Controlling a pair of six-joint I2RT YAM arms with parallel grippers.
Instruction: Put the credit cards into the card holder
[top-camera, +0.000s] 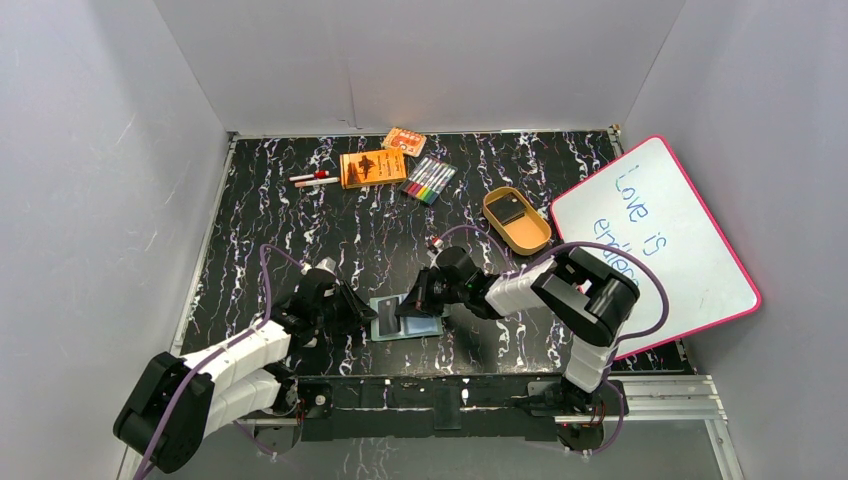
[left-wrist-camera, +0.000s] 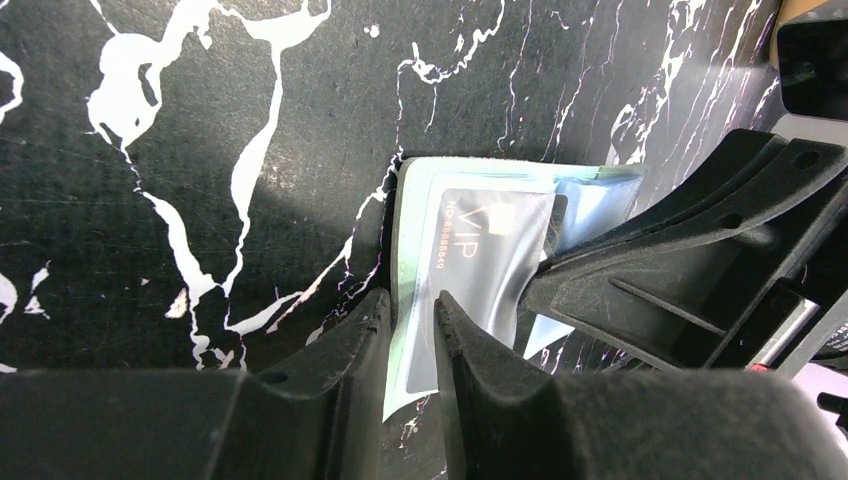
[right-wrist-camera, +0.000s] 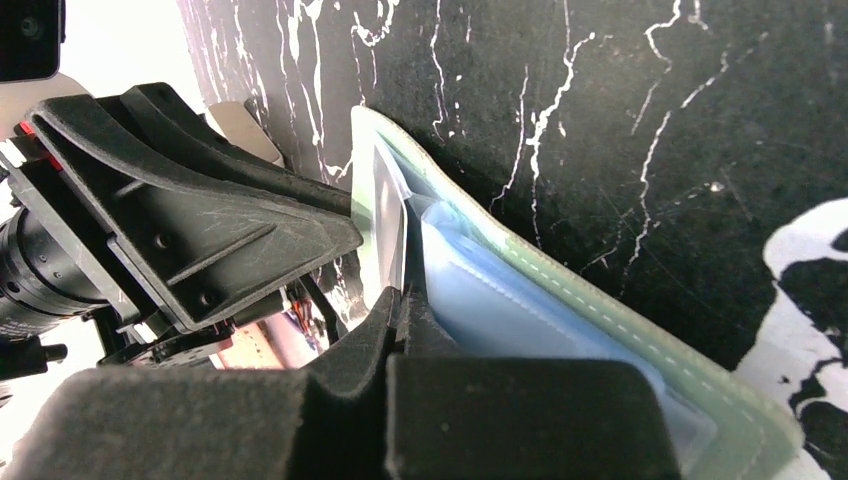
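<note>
The sage-green card holder (top-camera: 407, 320) lies open on the table between my two grippers, its pale blue sleeves (right-wrist-camera: 500, 300) showing. My left gripper (top-camera: 362, 312) is shut on the holder's left edge (left-wrist-camera: 402, 250), with the green rim between its fingertips (left-wrist-camera: 412, 305). A dark grey credit card (left-wrist-camera: 490, 250) marked VIP sits partly inside a sleeve. My right gripper (top-camera: 412, 303) is shut on that card's thin edge (right-wrist-camera: 388, 215) at the holder's right side; its jaws (right-wrist-camera: 402, 292) are pressed together. A second dark card (top-camera: 510, 208) lies in the tan tray.
The tan oval tray (top-camera: 535, 238) stands at the back right. A whiteboard (top-camera: 660, 240) leans at the right. Orange boxes (top-camera: 372, 167), a marker pack (top-camera: 428, 179) and pens (top-camera: 314, 179) lie along the back. The arms crowd the near middle.
</note>
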